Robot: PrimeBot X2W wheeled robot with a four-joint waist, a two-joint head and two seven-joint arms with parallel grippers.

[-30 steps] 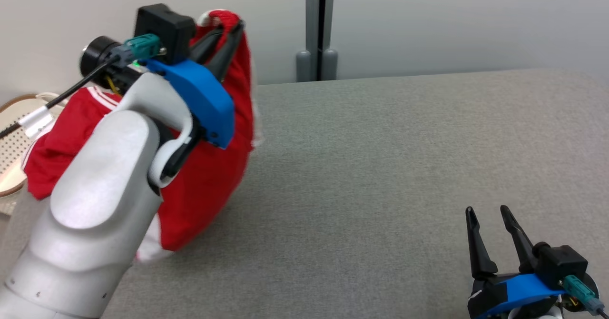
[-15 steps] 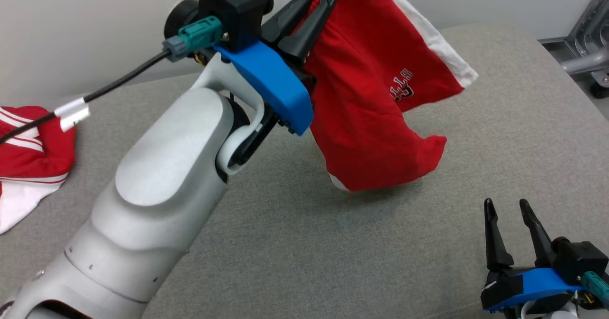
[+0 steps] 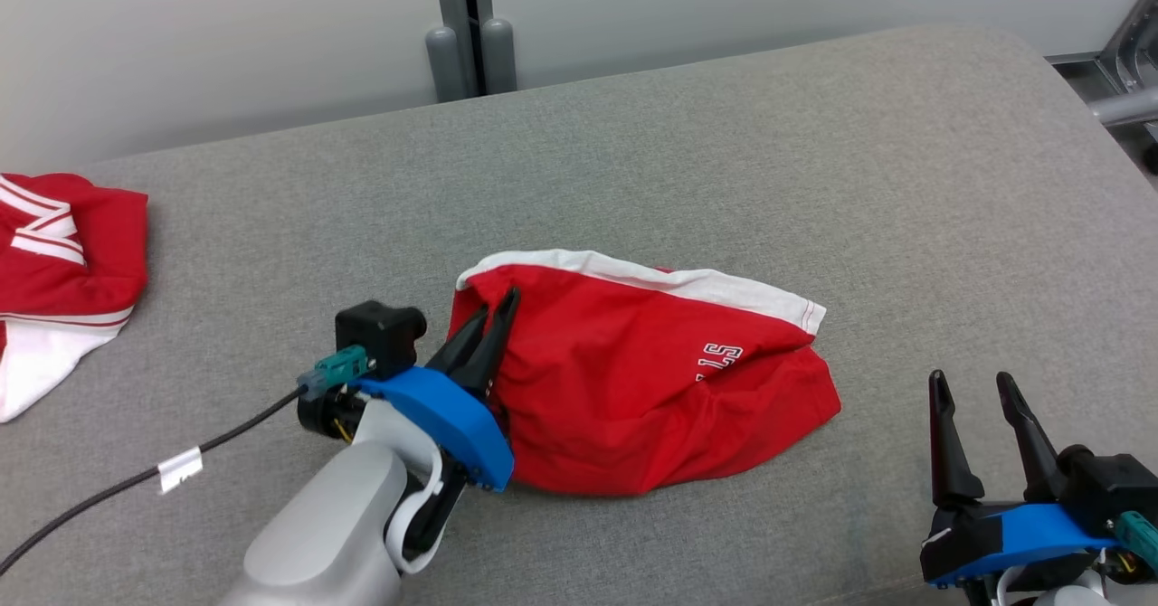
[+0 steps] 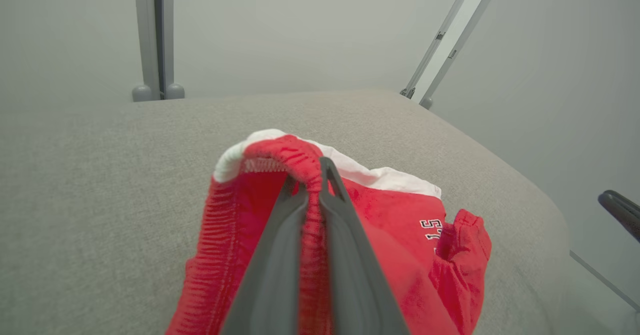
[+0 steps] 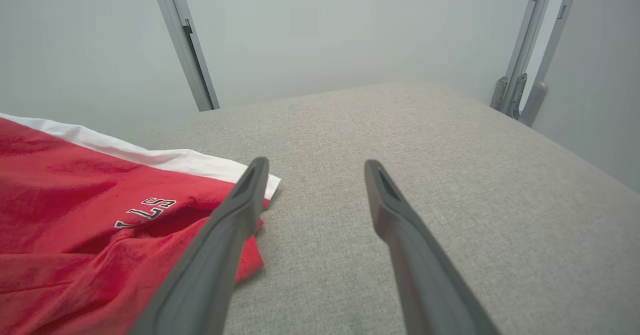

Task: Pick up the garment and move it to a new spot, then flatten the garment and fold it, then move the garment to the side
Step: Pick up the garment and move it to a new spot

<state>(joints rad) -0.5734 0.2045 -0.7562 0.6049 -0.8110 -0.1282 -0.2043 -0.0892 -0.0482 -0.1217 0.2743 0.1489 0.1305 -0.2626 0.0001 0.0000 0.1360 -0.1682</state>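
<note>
The garment (image 3: pixel 633 380) is a pair of red shorts with a white side stripe and white lettering, lying crumpled on the grey padded table (image 3: pixel 724 154) near the middle. My left gripper (image 3: pixel 507 303) is shut on its elastic waistband at the left end; in the left wrist view the red waistband (image 4: pixel 280 157) folds over the closed fingertips (image 4: pixel 325 167). My right gripper (image 3: pixel 972 387) stands open at the lower right, empty, a little to the right of the garment (image 5: pixel 90 225). In the right wrist view its fingers (image 5: pixel 250 185) point past the shorts' white-edged corner.
Another red and white garment (image 3: pixel 63 262) lies at the table's left edge. A grey post (image 3: pixel 470 27) stands behind the table against the pale wall. A metal frame (image 3: pixel 1131 63) shows beyond the table's right end.
My left gripper has come down from high in the air and laid the shorts on the table, still shut on the waistband. The head camera has shifted. The right gripper has stayed open.
</note>
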